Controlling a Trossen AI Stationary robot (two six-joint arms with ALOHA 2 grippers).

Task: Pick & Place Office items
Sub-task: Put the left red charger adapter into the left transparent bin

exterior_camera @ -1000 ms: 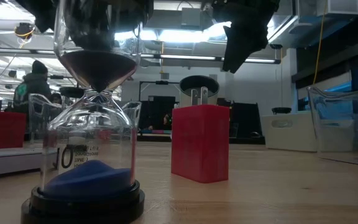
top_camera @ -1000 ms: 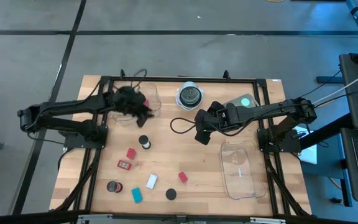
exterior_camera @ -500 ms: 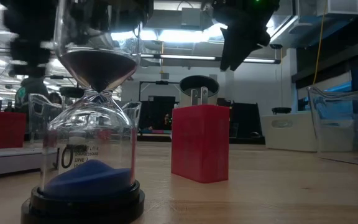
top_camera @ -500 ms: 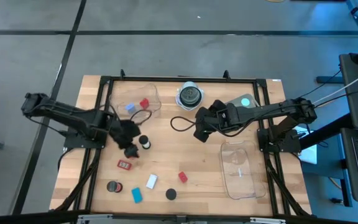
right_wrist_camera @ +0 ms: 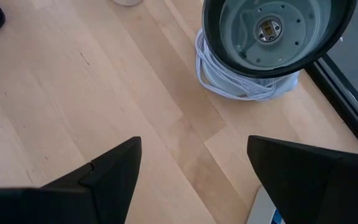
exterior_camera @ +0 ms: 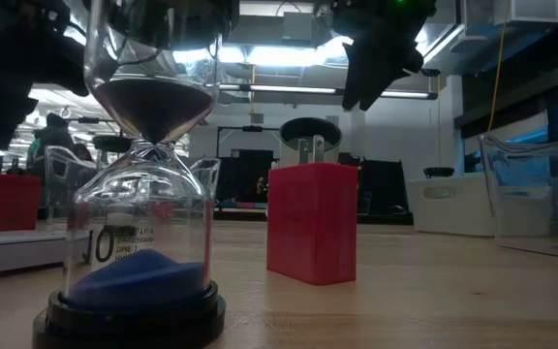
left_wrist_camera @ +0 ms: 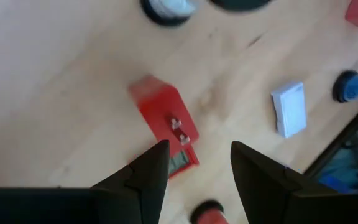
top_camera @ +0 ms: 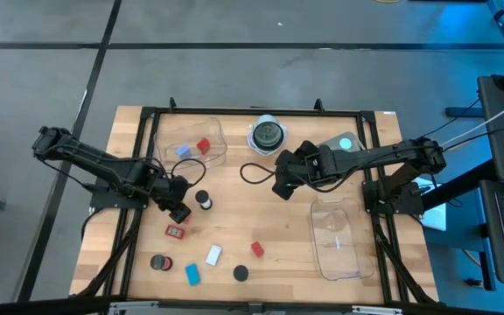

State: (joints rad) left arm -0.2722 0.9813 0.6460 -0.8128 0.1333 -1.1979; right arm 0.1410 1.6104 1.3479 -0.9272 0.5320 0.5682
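My left gripper (top_camera: 179, 210) (left_wrist_camera: 197, 165) hangs open over a red block with two metal prongs (left_wrist_camera: 161, 112), which its fingers hide in the high view. A red-framed tag (top_camera: 175, 231) (left_wrist_camera: 180, 163) lies at the block's end. Neither finger touches anything. Further pieces stand or lie on the table: a black-and-white hourglass (top_camera: 204, 200), an upright red block (top_camera: 257, 248), a white block (top_camera: 213, 255), a teal piece (top_camera: 192, 274) and black hourglasses (top_camera: 241, 273). My right gripper (top_camera: 280, 188) (right_wrist_camera: 194, 168) waits open above bare wood mid-table.
A clear tray (top_camera: 191, 144) at the far left holds a blue piece (top_camera: 182, 150) and a red piece (top_camera: 203, 146). Another clear tray (top_camera: 335, 236) lies at the right. A round white-rimmed dark object (top_camera: 268, 134) sits on coiled cable at the far edge. An hourglass (exterior_camera: 148, 194) fills the low view.
My left gripper has swung from over the far-left tray toward the near edge and now hangs over the red block beside the tag. The tray's blue and red pieces, covered by the arm before, now show. The right arm has kept still.
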